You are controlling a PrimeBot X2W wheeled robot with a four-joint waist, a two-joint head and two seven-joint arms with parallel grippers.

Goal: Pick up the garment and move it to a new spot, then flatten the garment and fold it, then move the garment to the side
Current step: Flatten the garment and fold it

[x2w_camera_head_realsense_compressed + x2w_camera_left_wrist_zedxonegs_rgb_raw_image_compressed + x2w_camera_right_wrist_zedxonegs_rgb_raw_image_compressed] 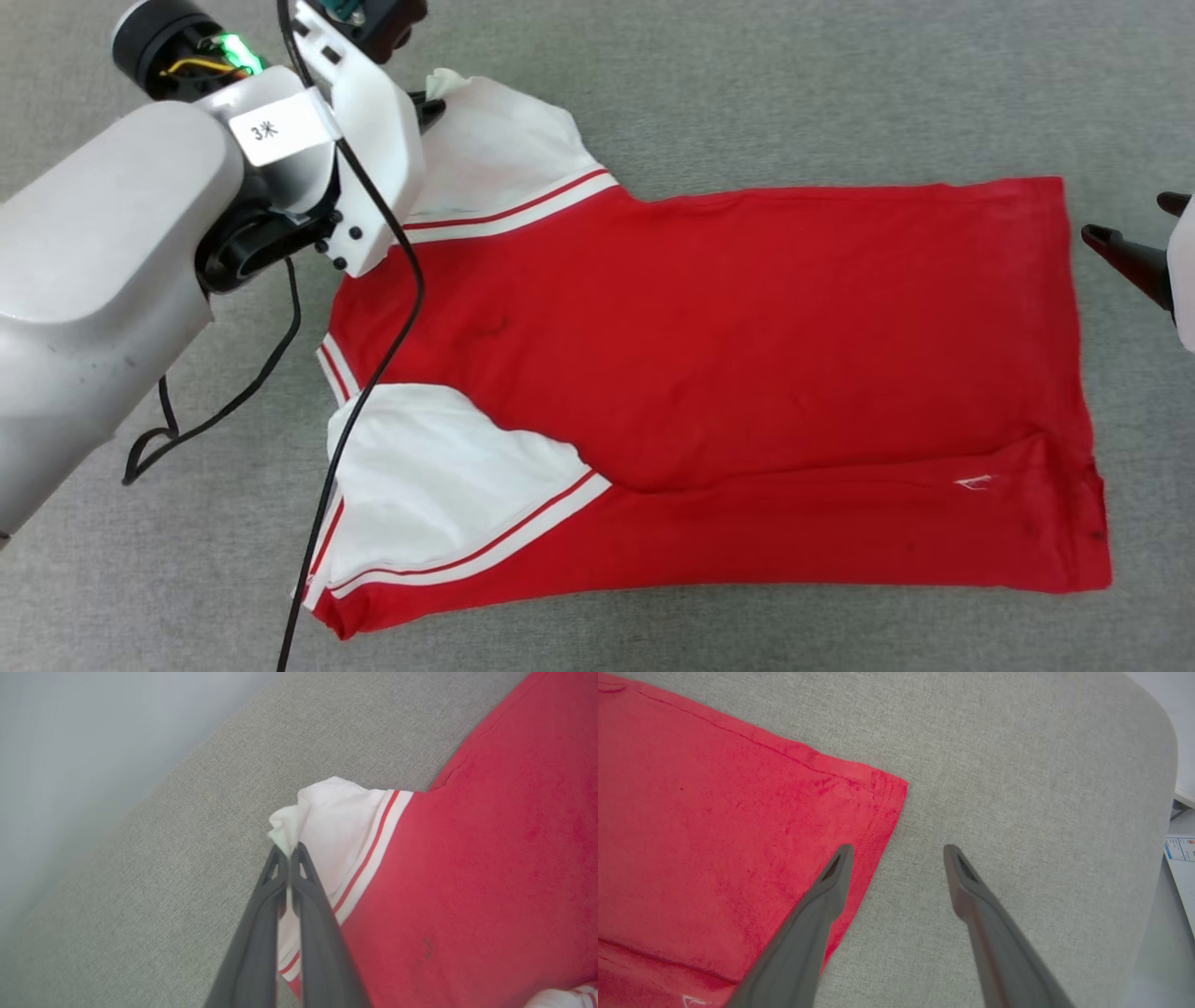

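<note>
So the garment, a red jersey shirt with white sleeves, is lying spread out pretty flat on the grey fabric surface. The plain red side is up, with the neck end toward the robot's left and the hem toward its right. The left gripper has its two dark fingers squeezed together on the tip of the far white sleeve, and a bit of that fabric pokes up in a little peak past the fingertips. The near white sleeve is folded in over the red body, striped trim showing. A black cable off the left arm dangles across the shoulder area. Over at the hem, the right gripper is spread wide with nothing in it. One finger is over the far hem corner and the other over bare grey, but I can't tell if either one touches.
</note>
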